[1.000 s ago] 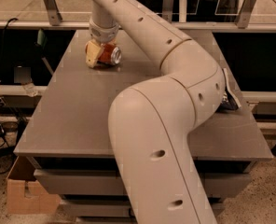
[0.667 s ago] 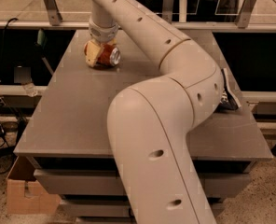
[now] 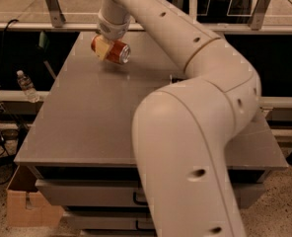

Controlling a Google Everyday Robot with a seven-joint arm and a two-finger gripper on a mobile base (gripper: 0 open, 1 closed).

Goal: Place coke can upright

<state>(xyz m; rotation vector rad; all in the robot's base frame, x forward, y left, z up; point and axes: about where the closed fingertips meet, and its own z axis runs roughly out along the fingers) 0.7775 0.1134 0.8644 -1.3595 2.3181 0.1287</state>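
In the camera view, the gripper (image 3: 105,47) is seen in the upper left of the frame, over the far part of the table (image 3: 87,127). Its fingers are clamped on the coke can (image 3: 118,52), which seems to be held just above the surface. The can is carried on its side directly under the claw, silver end toward the lower right, so it is judged that this long axis must be turned vertical before lowering.

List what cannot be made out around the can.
Camera view only:
- can: lettering and middle covered by the gripper clamping it over the far side of the table.
- table's right part: hidden by the arm.
- bottle, left: label too small.
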